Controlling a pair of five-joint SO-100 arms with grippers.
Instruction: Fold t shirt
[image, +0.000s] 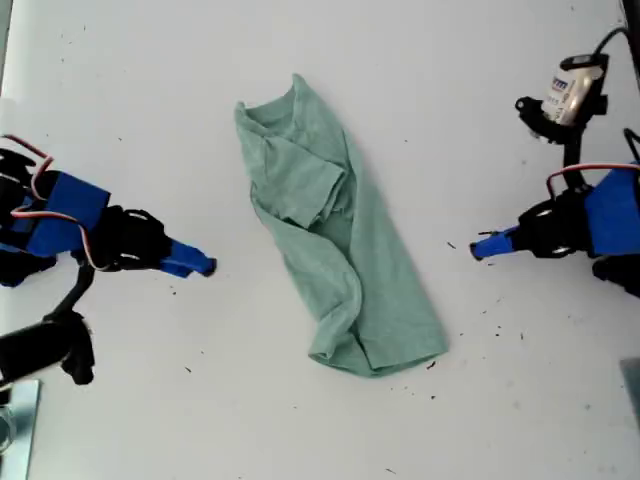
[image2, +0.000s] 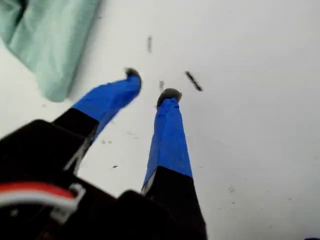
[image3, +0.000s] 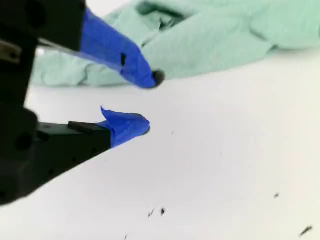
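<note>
Fingers: both pairs stood apart, gripping nothing.
First gripper (image2: 149, 85): mine, parked beside the shirt's lower end, likely clearing the cloth.
Second gripper (image3: 150, 102): mine, hovering near the shirt's long edge.
T shirt (image: 335, 225): mid-table, already folded into a narrow diagonal strip.

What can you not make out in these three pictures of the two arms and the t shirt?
- Exterior view: the t shirt lies folded over itself, so its lower layers are hidden.
- First wrist view: the picture's edge cuts off most of the shirt, and my first gripper is blurred.
- Second wrist view: my second gripper hides part of the shirt.
- Dark specks on the table: too small to identify.
</note>
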